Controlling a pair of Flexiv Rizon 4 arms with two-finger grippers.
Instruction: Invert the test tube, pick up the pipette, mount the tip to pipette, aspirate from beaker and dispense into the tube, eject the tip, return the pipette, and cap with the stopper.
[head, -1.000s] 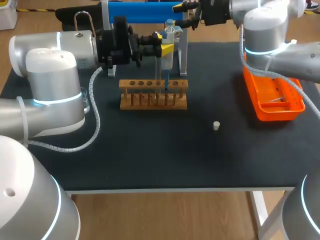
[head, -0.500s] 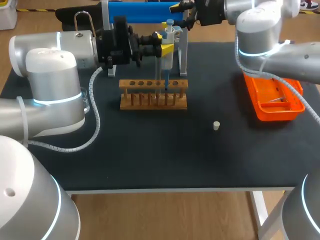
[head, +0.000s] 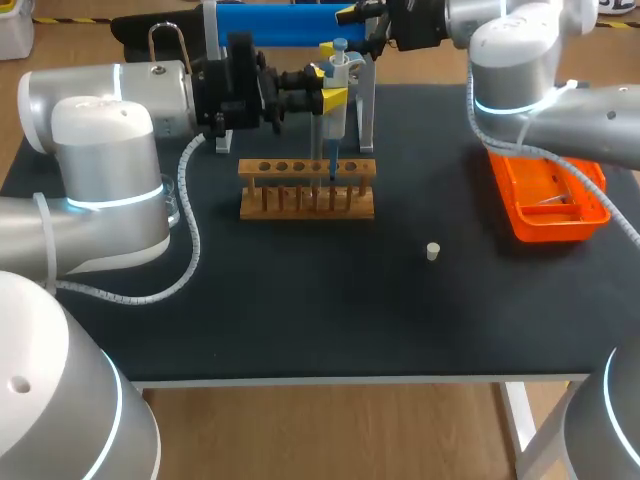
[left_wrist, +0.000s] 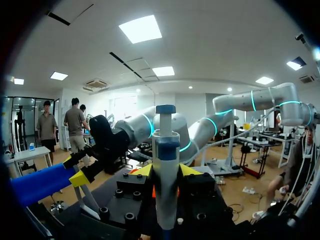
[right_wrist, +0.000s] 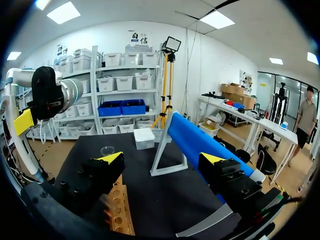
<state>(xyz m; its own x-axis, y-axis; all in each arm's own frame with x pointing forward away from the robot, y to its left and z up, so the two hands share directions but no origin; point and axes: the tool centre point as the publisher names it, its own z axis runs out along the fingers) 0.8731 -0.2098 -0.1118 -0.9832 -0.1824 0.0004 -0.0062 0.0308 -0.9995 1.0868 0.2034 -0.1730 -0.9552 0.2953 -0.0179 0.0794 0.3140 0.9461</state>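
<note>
My left gripper (head: 327, 88) is clamped on the pipette (head: 335, 115), one yellow-tipped finger on each side of its grey body. It holds the pipette upright over the wooden rack (head: 307, 203) at the back of the table (head: 300, 310). The pipette's slender lower end reaches down to a hole near the rack's right end, and I cannot tell whether it enters a tube there. In the left wrist view the pipette (left_wrist: 165, 150) stands straight up between the fingers of that gripper (left_wrist: 165, 172), blue plunger cap uppermost. My right gripper (head: 358, 14) hangs at the far edge of the table, just beside the blue bar of the stand (head: 270, 22). Its fingers are spread wide with nothing between them. From the right wrist, that gripper (right_wrist: 161, 159) looks out along the stand (right_wrist: 200, 142), with the rack (right_wrist: 120, 212) under its left finger and the beaker (right_wrist: 107, 149) on the table further ahead. The stopper (head: 433, 251) lies alone on the dark surface, right of the rack and well apart from both grippers. An orange tray (head: 540, 228) sits at the right side, under my right arm.
</note>
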